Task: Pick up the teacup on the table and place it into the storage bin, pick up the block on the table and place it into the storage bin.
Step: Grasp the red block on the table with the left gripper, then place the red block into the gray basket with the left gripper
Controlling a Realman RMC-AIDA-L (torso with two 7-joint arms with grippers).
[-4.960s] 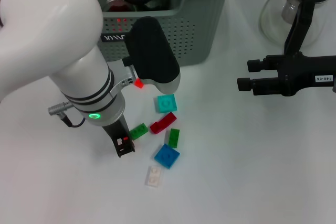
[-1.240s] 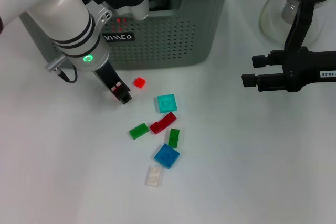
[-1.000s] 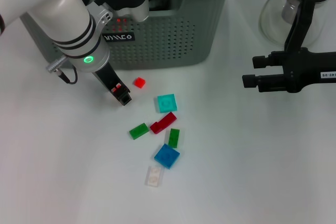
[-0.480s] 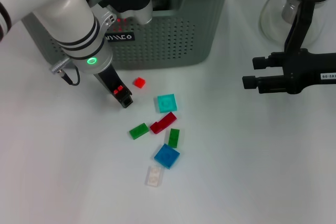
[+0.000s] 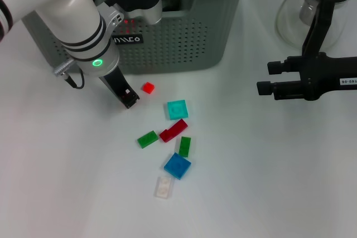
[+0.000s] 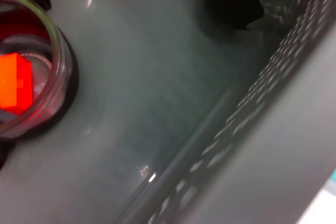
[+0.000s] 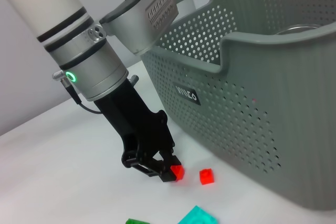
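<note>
The grey-green storage bin stands at the back left. My left gripper hangs low over the table just before the bin's front wall, closing on a small red block. Another small red block lies just beside it. In the left wrist view a glass teacup sits on the bin floor with a red block inside. My right gripper hovers open and empty at the right.
Loose blocks lie in front of the bin: teal, long red, two green, blue, white. A glass carafe with a black lid stands at the back right.
Over five seconds my left gripper travelled from beside the green block back toward the bin's front. In the last second it only edged slightly back and left. The right arm stayed put.
</note>
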